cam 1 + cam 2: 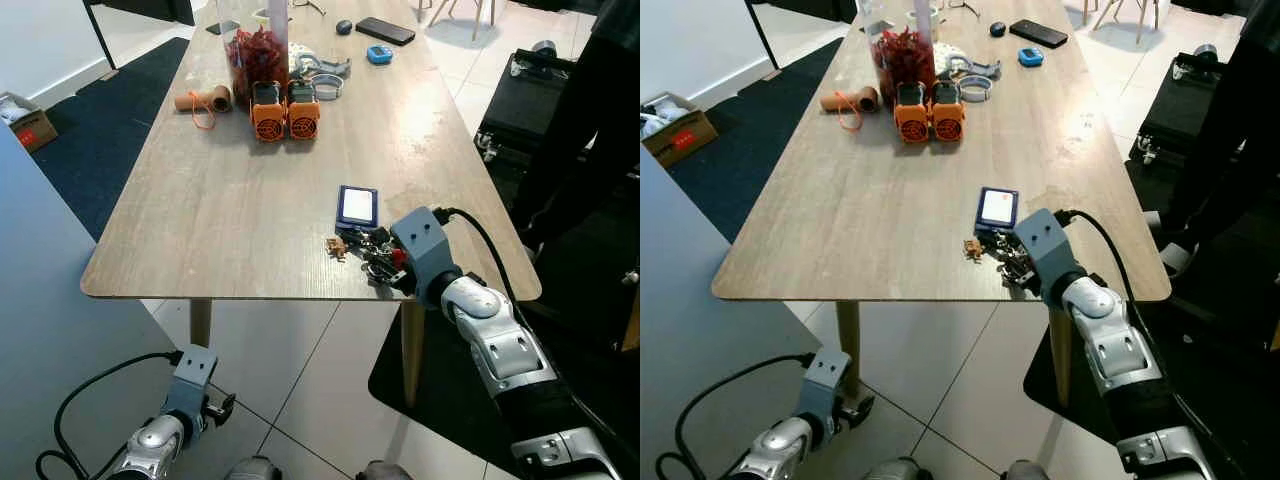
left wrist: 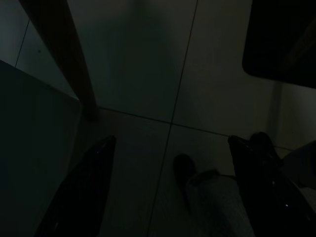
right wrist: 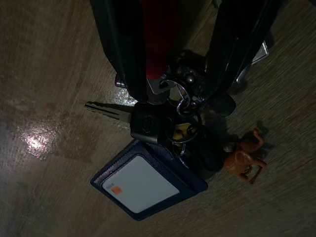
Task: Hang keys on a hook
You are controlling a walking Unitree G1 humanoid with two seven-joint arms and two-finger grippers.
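Keys [image 3: 168,118] w/ blue card holder [image 3: 148,185], orange charm [image 3: 244,158], on table [image 1: 230,220].

Looks like an office or lab workroom: long wooden table [image 1: 230,200] under the right gripper [image 1: 385,265], pale tiled floor [image 1: 300,370] below it, dark carpet [image 1: 110,120] far beyond the left gripper [image 1: 215,410], black equipment case [image 1: 530,90] off to the right gripper's outer side

Bright, even daylight and sharp focus in both eye views, left wrist view very dark, dim right wrist view, small glare patch on the tabletop [image 3: 37,140]
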